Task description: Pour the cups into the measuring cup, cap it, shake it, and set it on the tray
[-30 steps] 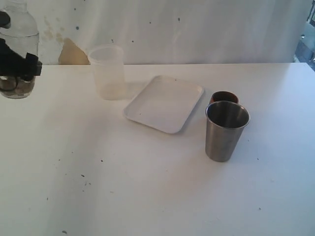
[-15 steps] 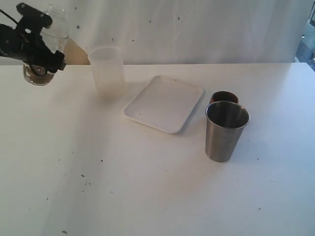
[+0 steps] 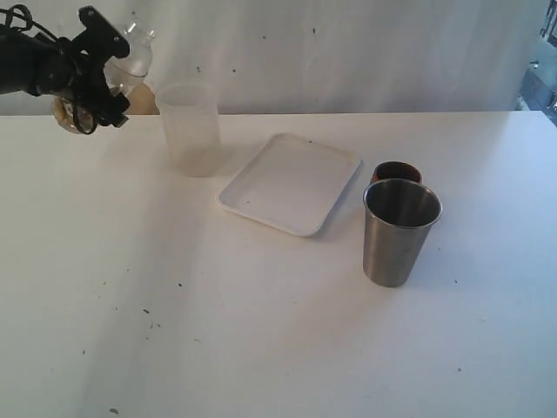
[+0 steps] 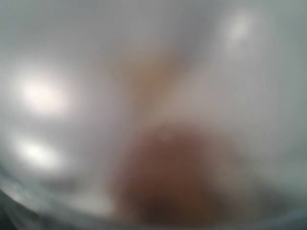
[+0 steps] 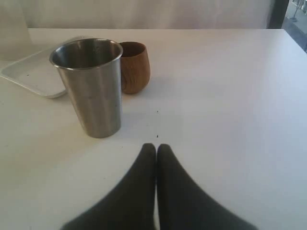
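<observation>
My left gripper is shut on the capped clear measuring cup, held in the air at the far left and tipped over, with its domed cap toward the frosted cup. Brown contents sit at its base. The left wrist view is only a blur of the clear cup wall and a brown mass. The steel tumbler and the wooden cup stand upright together on the right. The white tray lies in the middle. My right gripper is shut and holds nothing, well away from the tumbler.
A frosted translucent plastic cup stands upright just left of the tray, close to the held cup. The white table carries small dark specks. A white curtain hangs behind the table.
The left gripper has swung the measuring cup from upright at the far left edge rightward, tipping it onto its side. The right gripper and the standing cups have not moved.
</observation>
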You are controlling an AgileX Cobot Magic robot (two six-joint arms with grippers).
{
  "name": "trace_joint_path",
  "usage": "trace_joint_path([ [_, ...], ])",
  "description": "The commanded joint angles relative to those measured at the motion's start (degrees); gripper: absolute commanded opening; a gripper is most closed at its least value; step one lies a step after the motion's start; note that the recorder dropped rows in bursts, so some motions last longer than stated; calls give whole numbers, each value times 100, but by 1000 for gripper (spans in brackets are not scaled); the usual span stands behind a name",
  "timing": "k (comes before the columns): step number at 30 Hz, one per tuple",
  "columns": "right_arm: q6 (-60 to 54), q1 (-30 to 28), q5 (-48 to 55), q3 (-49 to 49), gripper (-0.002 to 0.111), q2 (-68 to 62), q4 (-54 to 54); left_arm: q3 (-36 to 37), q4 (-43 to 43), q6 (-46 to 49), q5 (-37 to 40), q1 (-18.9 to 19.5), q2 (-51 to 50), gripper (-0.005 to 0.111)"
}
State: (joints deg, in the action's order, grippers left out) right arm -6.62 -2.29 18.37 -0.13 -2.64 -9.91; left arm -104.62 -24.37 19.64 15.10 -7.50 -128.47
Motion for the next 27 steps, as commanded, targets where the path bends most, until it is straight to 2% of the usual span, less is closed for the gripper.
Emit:
trace_joint_path([
  [1,-1,5,-62,13,0,36,25,-408,-587,7,131,-13,-13,0],
  [10,-1,5,-62,13,0,36,25,-582,-1591,280,-88,-13,-13,0],
  [19,148,5,-58,13,0,36,27,-582,-1856,1013,-145,-13,-13,0],
  [27,148,5,-58,13,0,36,27,-582,-1856,1132,-506,-13,-13,0],
])
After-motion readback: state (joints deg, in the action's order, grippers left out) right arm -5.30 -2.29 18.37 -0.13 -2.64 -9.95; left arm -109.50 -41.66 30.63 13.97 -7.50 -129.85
